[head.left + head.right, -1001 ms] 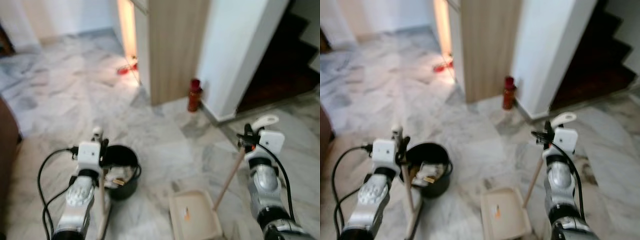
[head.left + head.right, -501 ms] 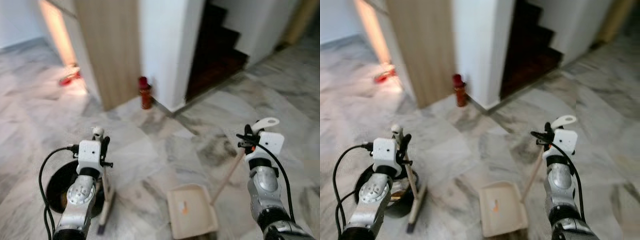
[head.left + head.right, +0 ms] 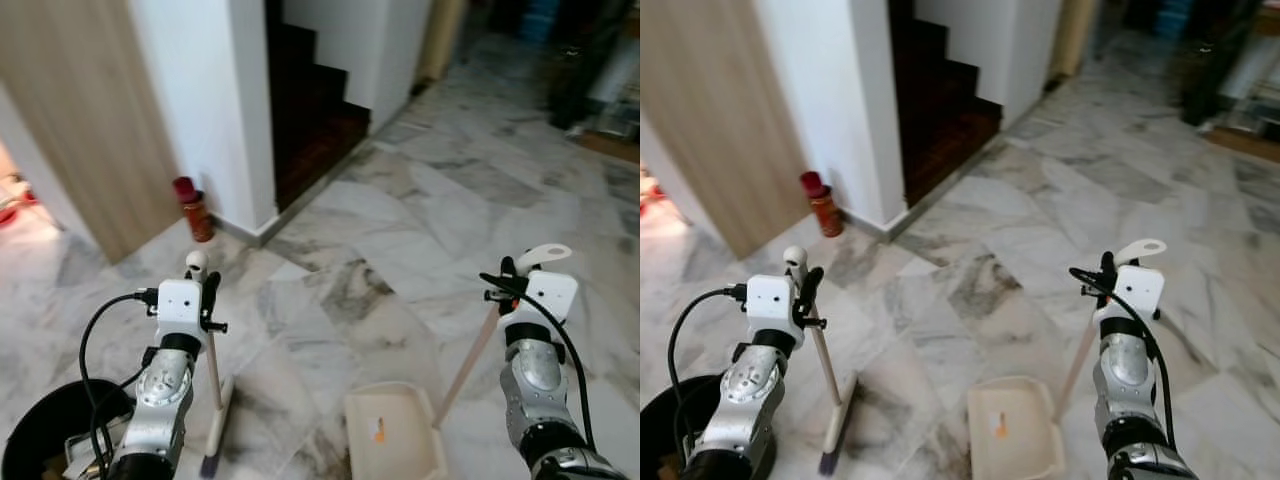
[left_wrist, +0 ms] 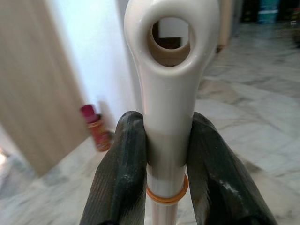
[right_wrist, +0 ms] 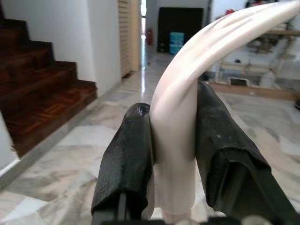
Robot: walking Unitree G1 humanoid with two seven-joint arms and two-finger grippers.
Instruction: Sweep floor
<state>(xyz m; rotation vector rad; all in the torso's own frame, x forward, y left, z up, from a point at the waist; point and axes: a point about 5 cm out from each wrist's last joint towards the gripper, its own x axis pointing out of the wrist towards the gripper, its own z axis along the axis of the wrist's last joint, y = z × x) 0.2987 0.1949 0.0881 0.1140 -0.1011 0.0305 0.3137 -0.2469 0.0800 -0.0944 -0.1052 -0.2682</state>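
no writing can be read on anything here. the left gripper [image 4: 166,159] has its jaws clenched on the broom [image 3: 212,370], just under the glossy cream eyelet at the top of the handle, with an orange ring below the black fingers [image 4: 124,168]. the thin pale stick runs down to a flat brush head resting on the floor [image 3: 400,250] in front of the robot's left side. the right gripper [image 5: 172,154] has its jaws clenched on the curved, smooth cream grip of the dustpan [image 3: 395,432], whose tan handle slants down to a shallow, squarish cream tray lying flat on the floor between the two arms; a small orange bit sits in the tray.

the floor is polished grey-white marble with dark veins, wide open ahead and to the right. a white wall corner [image 3: 215,110] stands ahead to the left, with a wood-grain panel [image 3: 70,130] beside it and dark wooden stairs [image 3: 310,105] climbing behind. a red bottle [image 3: 195,210] stands at the foot of the wall. a round black bucket [image 3: 50,440] sits on the floor by the left arm, well apart from the dustpan.
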